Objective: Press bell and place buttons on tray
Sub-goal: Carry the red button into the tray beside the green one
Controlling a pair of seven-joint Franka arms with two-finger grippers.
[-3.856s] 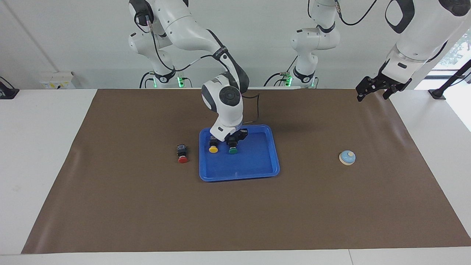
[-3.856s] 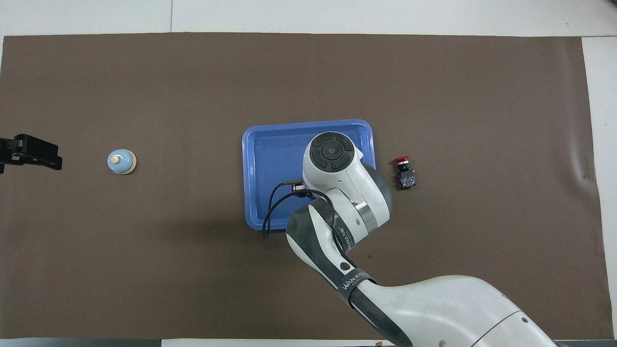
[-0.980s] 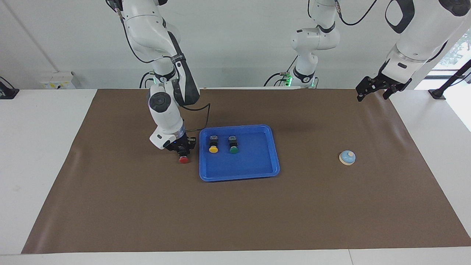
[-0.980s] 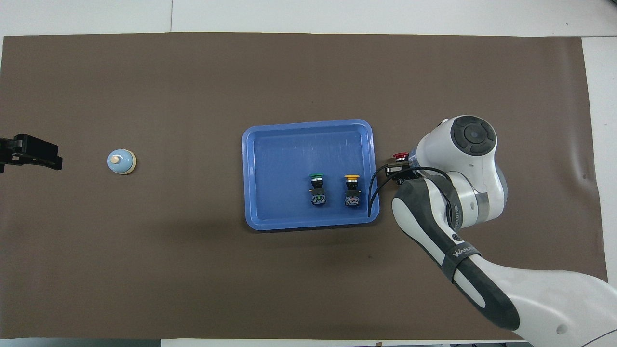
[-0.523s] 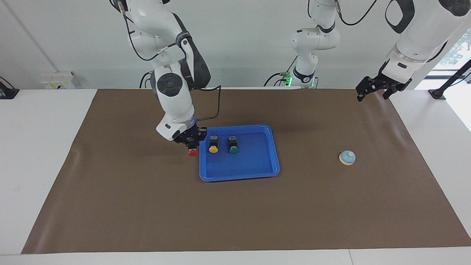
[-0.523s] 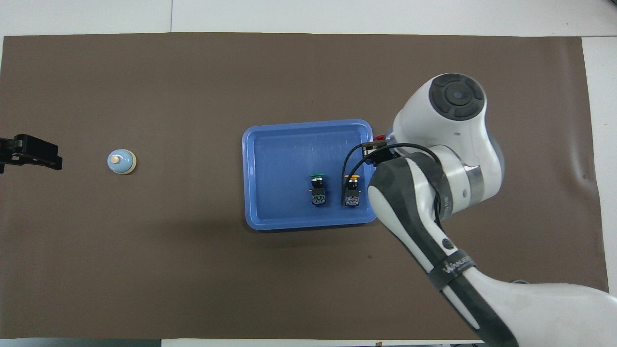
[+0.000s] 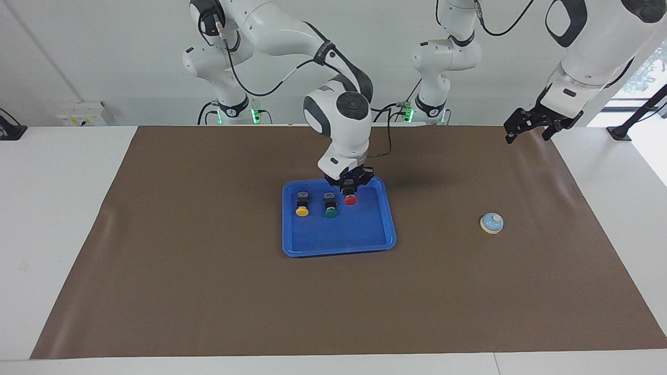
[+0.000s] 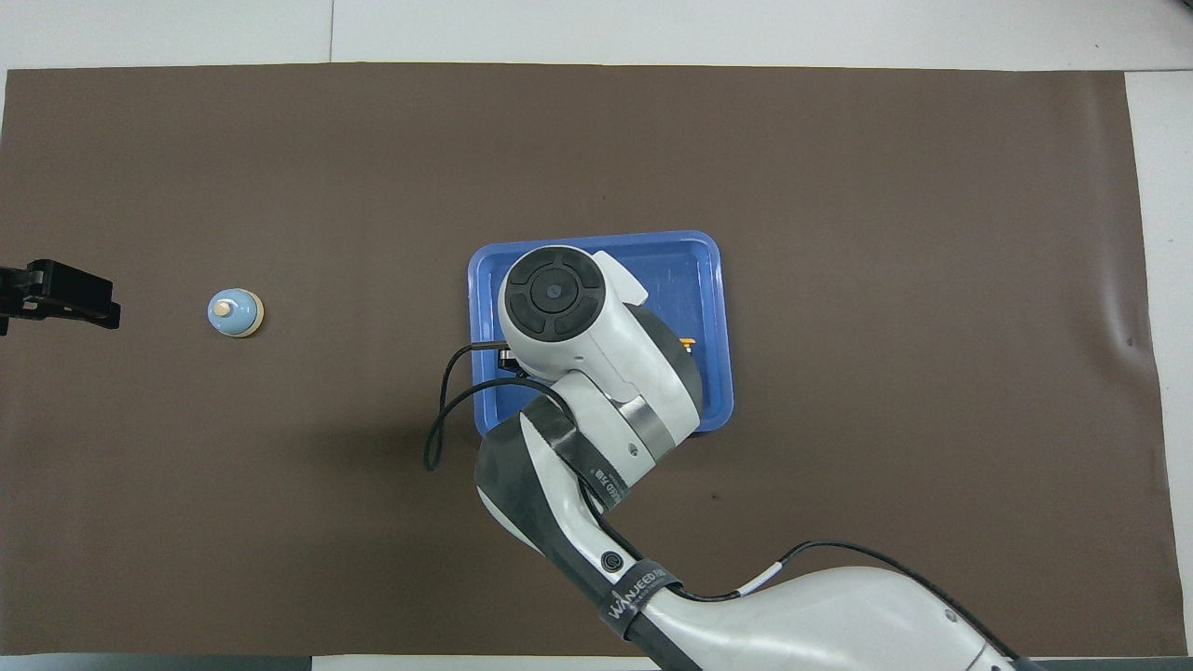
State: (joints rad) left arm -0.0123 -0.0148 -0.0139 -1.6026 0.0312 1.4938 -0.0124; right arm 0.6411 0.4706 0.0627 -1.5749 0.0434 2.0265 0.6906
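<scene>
The blue tray (image 7: 344, 229) lies mid-mat and holds the yellow button (image 7: 301, 211) and the green button (image 7: 330, 212) side by side. My right gripper (image 7: 350, 192) is over the tray's part nearer the robots, shut on the red button (image 7: 350, 200), cap pointing away from the robots, beside the green one toward the left arm's end. In the overhead view the right arm covers most of the tray (image 8: 680, 270); only a sliver of the yellow button (image 8: 687, 343) shows. The bell (image 7: 492, 223) (image 8: 235, 312) stands on the mat toward the left arm's end. My left gripper (image 7: 529, 134) (image 8: 56, 294) waits open, raised over the mat's edge.
A brown mat (image 7: 208, 291) covers the table, with white table margins around it. Two robot bases stand at the robots' edge. A black stand (image 7: 620, 133) sits off the mat at the left arm's end.
My right gripper has lifted the red button off the mat beside the tray and carried it over the yellow and green buttons to above the tray. The left arm has not moved.
</scene>
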